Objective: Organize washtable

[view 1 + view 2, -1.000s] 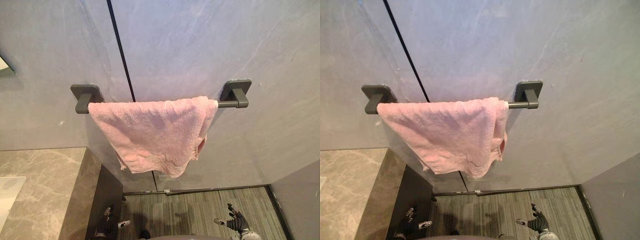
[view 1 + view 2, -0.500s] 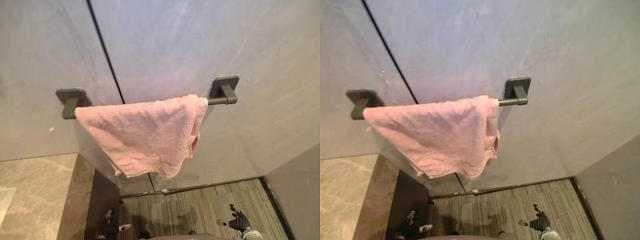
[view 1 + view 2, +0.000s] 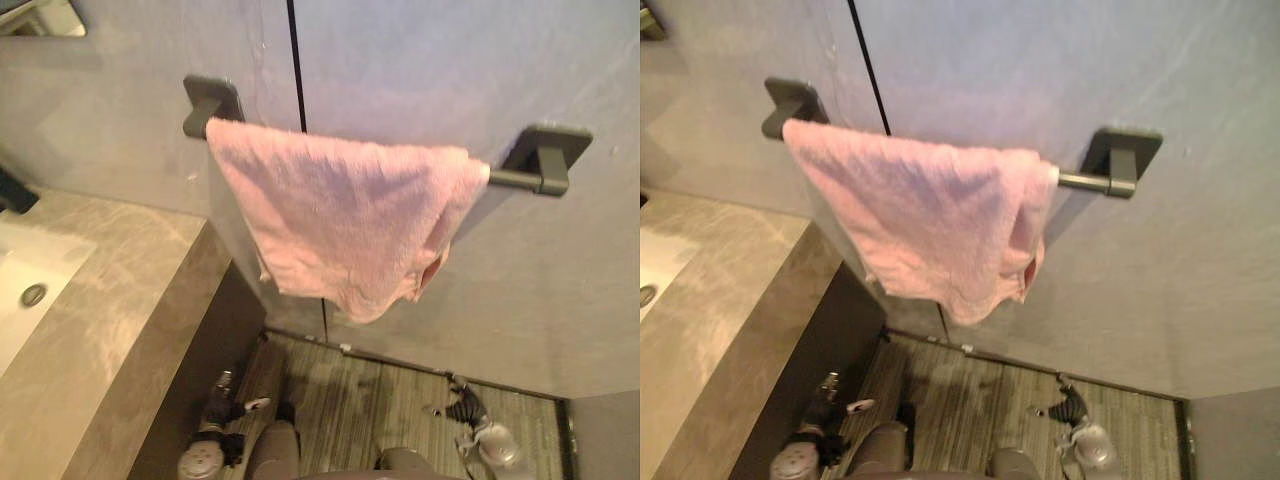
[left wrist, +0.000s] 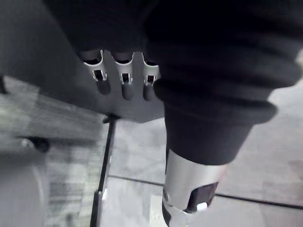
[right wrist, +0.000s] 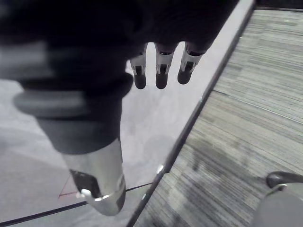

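A pink towel point(image 3: 345, 220) hangs draped over a dark grey towel bar point(image 3: 520, 180) fixed to the grey wall, bunched toward the bar's left bracket point(image 3: 208, 100). The marble washtable point(image 3: 130, 300) runs along the left, with a white sink point(image 3: 30, 290) sunk into it. My left hand point(image 3: 224, 402) hangs low beside the washtable's dark side panel, far below the towel. In the left wrist view its fingers point(image 4: 124, 87) are straight and hold nothing. My right hand point(image 3: 462, 405) hangs low over the floor, and its fingers point(image 5: 161, 75) are likewise relaxed and hold nothing.
A dark faucet part point(image 3: 14, 192) stands behind the sink, and a mirror corner point(image 3: 45, 15) shows at the upper left. A black seam point(image 3: 300, 60) runs down the wall. Striped grey flooring point(image 3: 370, 390) lies below, with a wall close on the right.
The whole picture has shifted and tilted as the camera moved, bringing the sink and more of the washtable into view. The towel stays on the bar and both hands still hang low.
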